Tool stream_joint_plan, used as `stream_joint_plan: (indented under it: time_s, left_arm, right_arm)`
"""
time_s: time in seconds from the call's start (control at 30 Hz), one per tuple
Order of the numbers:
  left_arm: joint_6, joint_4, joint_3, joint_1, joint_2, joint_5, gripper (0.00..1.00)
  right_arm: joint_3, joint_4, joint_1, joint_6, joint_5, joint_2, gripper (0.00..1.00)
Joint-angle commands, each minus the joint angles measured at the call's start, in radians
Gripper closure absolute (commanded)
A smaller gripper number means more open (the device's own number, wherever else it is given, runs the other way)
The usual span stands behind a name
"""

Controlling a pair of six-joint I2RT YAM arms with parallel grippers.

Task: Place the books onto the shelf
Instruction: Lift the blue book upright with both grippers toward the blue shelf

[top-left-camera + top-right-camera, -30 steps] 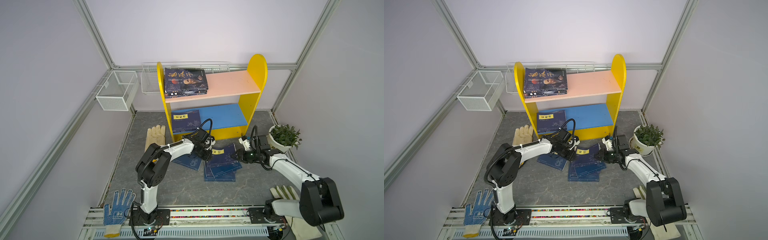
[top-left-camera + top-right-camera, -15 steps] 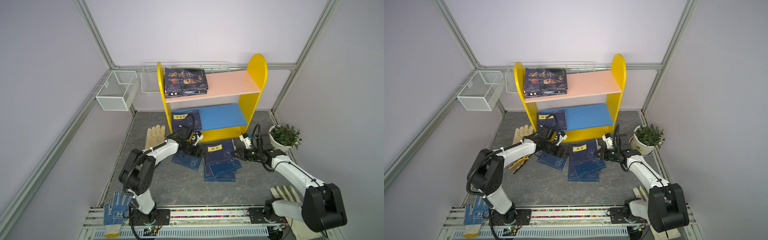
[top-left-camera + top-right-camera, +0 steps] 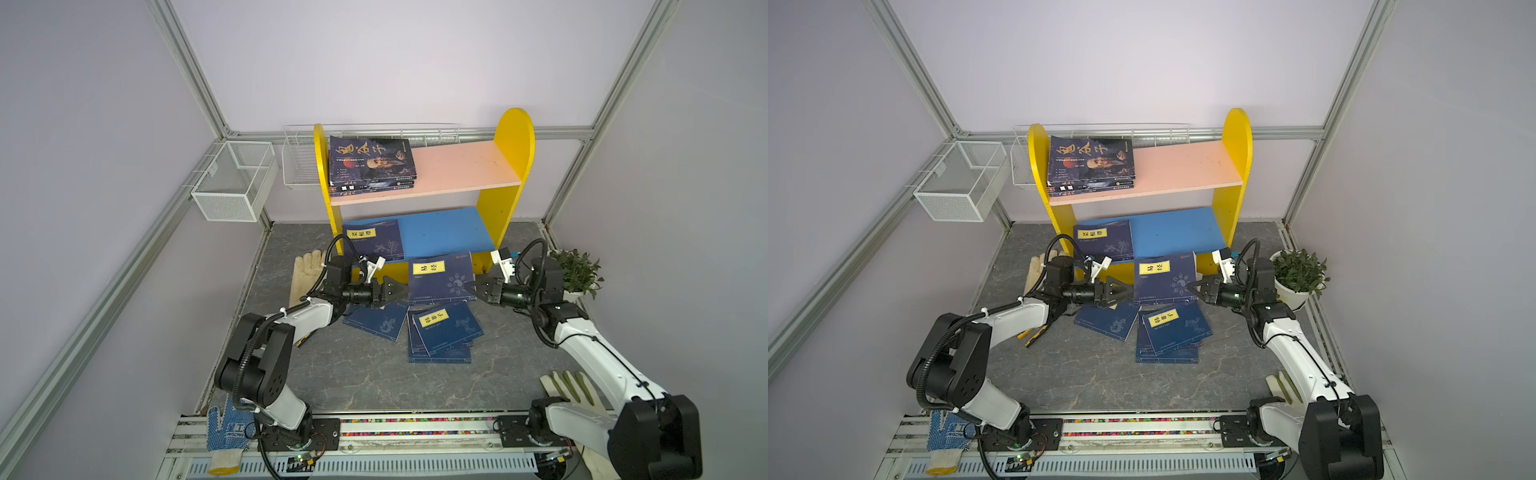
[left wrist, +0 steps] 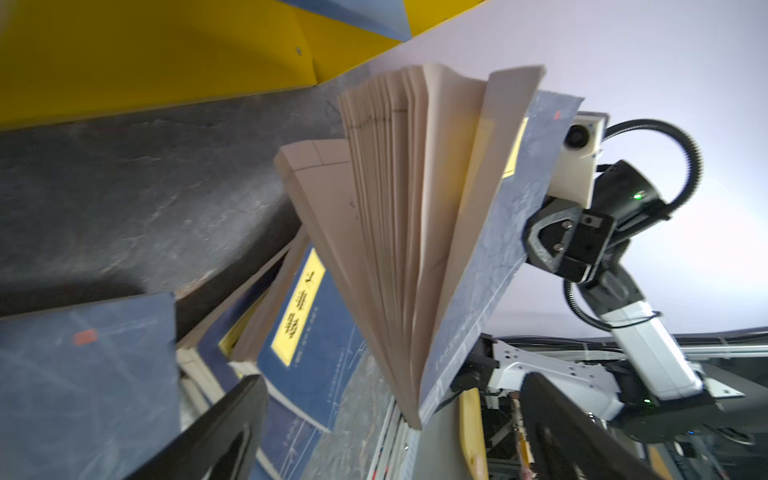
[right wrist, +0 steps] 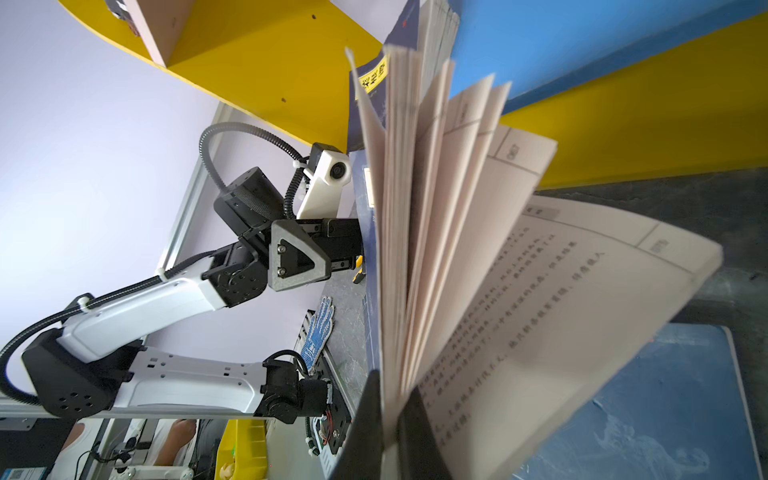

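A navy book with a yellow label (image 3: 440, 276) (image 3: 1163, 276) hangs tilted above the floor in front of the shelf (image 3: 505, 174). My right gripper (image 3: 470, 286) (image 5: 390, 424) is shut on its right edge, and its pages (image 5: 457, 249) fan open. My left gripper (image 3: 400, 291) (image 4: 390, 432) stands open just off the book's left edge, touching nothing. Dark paperbacks (image 3: 370, 164) lie on the pink upper board. One navy book (image 3: 374, 243) lies on the blue lower board. More navy books (image 3: 444, 332) lie stacked on the floor, with another (image 3: 378, 324) beside them.
White wire baskets (image 3: 232, 183) hang on the left wall and behind the shelf. A potted plant (image 3: 575, 272) stands right of the right arm. Gloves lie at the left (image 3: 305, 274), front left (image 3: 226, 432) and front right (image 3: 569, 386). A yellow-handled tool (image 3: 1034, 334) lies under the left arm.
My left gripper has opened, let go of the labelled book and drawn back to the left. My right gripper has shut on the book's right edge, and the book now hangs from it.
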Motion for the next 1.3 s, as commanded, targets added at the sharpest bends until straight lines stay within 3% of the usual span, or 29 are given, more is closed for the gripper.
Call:
stream_joint_plan:
  time_s: [0.0,0.2,0.43,0.53,0.6,0.67,0.77,0.87,1.03,1.17,1.27]
  left_arm:
    - [-0.156,0.246,-0.006,-0.007,0.023,0.065,0.06]
    - [-0.154,0.227,0.024,-0.031,0.037,0.069,0.19]
    - [-0.161,0.235,0.027,-0.031,0.01,0.053,0.46]
    - [-0.161,0.235,0.031,-0.031,-0.001,0.038,0.66]
    - [-0.162,0.235,0.032,-0.032,-0.01,0.029,0.85]
    - [-0.159,0.233,0.03,-0.031,-0.016,0.022,0.98]
    - [-0.15,0.233,0.023,-0.031,-0.036,0.015,1.0]
    - [-0.139,0.236,0.014,-0.03,-0.057,0.012,1.0]
    - [-0.131,0.249,0.001,-0.031,-0.084,0.003,1.0]
    - [-0.121,0.243,0.002,-0.031,-0.092,-0.015,1.0]
    - [-0.119,0.243,0.004,-0.03,-0.091,-0.026,1.0]
  right_arm:
    - [0.053,0.094,0.015,0.031,-0.048,-0.006,0.94]
    - [0.08,0.193,0.042,0.08,-0.025,0.037,0.94]
    - [0.102,0.205,0.109,0.063,0.004,0.089,0.93]
    - [0.096,0.155,0.134,0.019,0.035,0.102,0.92]
    - [0.085,0.133,0.135,0.008,0.069,0.102,0.9]
    - [0.082,0.077,0.131,-0.011,0.143,0.094,0.77]
    - [0.054,0.023,0.109,0.002,0.29,0.065,0.4]
    - [0.03,-0.011,0.082,0.013,0.368,0.04,0.28]
    - [0.009,-0.002,0.075,0.015,0.272,0.065,0.28]
    - [-0.022,0.14,0.08,0.075,0.149,0.087,0.38]
    - [-0.025,0.212,0.093,0.108,0.099,0.101,0.51]
